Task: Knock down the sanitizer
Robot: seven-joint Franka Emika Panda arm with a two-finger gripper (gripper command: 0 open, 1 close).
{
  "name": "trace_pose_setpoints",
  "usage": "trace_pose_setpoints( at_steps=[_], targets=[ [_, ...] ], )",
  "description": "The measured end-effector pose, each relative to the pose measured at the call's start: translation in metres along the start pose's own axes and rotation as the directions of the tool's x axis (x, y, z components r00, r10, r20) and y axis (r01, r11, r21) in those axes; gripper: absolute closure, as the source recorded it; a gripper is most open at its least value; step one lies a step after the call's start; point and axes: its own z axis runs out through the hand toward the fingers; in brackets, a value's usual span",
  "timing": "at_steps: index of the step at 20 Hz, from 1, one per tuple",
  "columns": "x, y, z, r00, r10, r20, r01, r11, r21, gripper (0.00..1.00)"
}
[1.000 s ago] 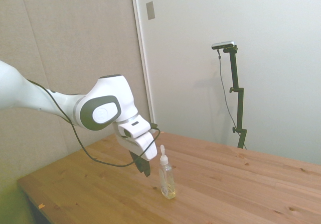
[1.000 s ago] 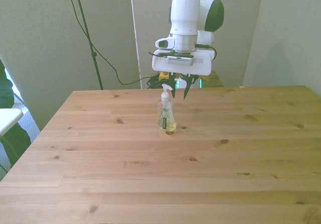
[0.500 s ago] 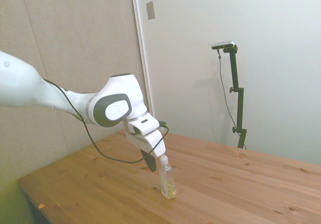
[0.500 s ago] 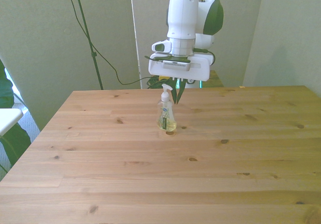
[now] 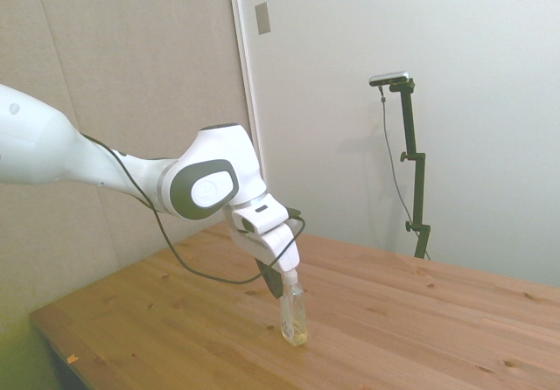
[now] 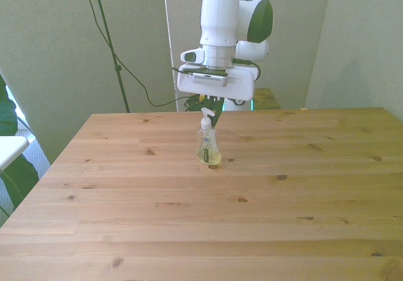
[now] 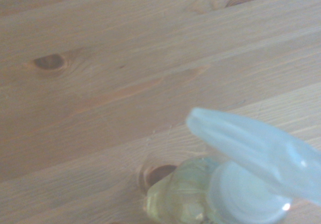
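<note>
the sanitizer stands on the wooden table, base on the surface, body tipped slightly from vertical in the side view. in the front view the sanitizer sits in the middle of the table width, on the far half, close beside a dark knot in the wood.

the gripper hangs directly at the bottle's top: in the side view the white wrist housing covers the pump nozzle, and the dark fingers drop down on the arm's side of the bottle neck, at or very near contact. in the front view the gripper is just behind and above the white nozzle, slightly toward the front view's right of it.

finger state: cannot tell (the dark fingers overlap each other and the bottle top in both outer views). nothing shows the bottle clasped between them.

the wrist view looks down on the sanitizer from close by: white pump head, pale nozzle spout, yellowish liquid below, wood grain around it.
</note>
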Motion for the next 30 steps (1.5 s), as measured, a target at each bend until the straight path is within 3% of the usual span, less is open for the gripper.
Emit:
trace_pose_setpoints(
  at_steps=[7,15,23,24,30],
  targets=[
    [0.043,-0.029,0.02,0.999,0.044,-0.013,-0.044,0.999,-0.003,1.0],
    [0.077,-0.058,0.029,0.995,0.095,-0.018,-0.094,0.995,0.044,1.0],
    [0.086,-0.064,0.037,0.996,0.088,-0.003,-0.087,0.995,0.046,1.0],
    [0.083,-0.062,0.037,0.997,0.083,0.0,-0.082,0.996,0.043,0.0],
    [0.049,-0.041,0.023,0.999,0.044,0.032,-0.045,0.998,0.036,0.0]
  ],
)
